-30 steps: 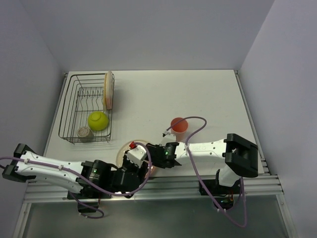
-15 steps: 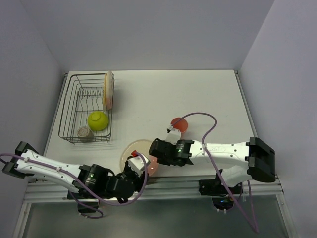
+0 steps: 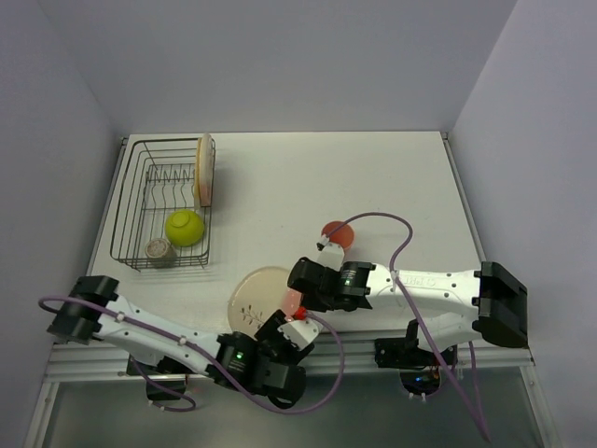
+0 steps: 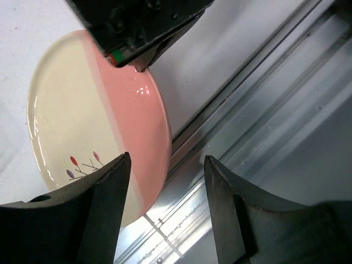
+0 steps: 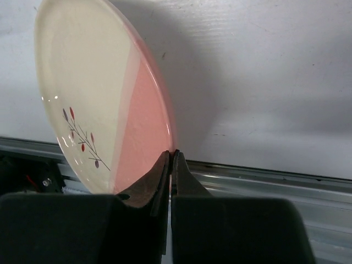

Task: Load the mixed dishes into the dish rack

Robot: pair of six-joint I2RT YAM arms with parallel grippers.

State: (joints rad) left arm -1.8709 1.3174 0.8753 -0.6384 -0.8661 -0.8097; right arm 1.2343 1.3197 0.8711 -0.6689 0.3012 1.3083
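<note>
Top external view: the left end effector (image 3: 297, 322) has swung round to the near-right rim of the pink-and-cream plate (image 3: 263, 294) at the table's (image 3: 373, 187) front edge, well apart from the dish rack (image 3: 160, 203). Left wrist view: its jaws stand open astride that rim, not yet gripping. Right wrist view: the right end effector (image 5: 171, 159) is clenched, fingertips against the plate's edge, tilting it for pickup.

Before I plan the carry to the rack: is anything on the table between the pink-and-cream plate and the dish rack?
Nothing visible does. The plate sits near the front edge, the dish rack up-left, bare table between. The salmon cup stands off right.
</note>
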